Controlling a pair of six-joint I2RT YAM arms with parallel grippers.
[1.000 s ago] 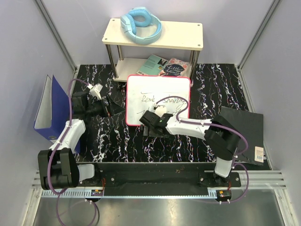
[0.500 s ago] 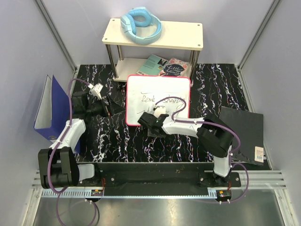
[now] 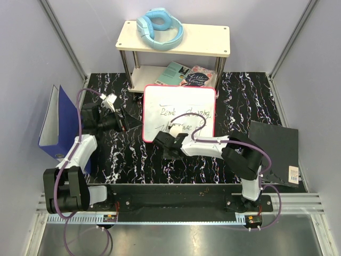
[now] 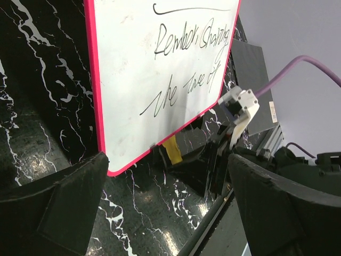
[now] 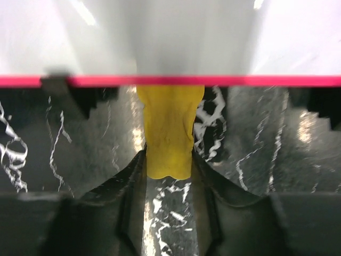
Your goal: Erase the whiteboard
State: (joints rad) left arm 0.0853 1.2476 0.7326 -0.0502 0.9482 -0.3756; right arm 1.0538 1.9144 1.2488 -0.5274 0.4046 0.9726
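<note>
Right wrist view: the right claw (image 5: 169, 156), jaws pressed to both sides of a yellow strip (image 5: 169, 120), faces the whiteboard (image 5: 256, 37) directly ahead, its writing unerased; the grasp step is apparently in hand, the next requiring a lift and wipe; left claw (image 4: 168, 176) wide open, empty.

The whiteboard (image 3: 179, 113) is white, pink-rimmed, black-scribbled; the table (image 3: 128, 160) black with white veins; the strip (image 5: 169, 133) yellow.

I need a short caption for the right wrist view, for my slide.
Right claw pinching a yellow strip at the whiteboard's pink edge, over the black marble table.
</note>
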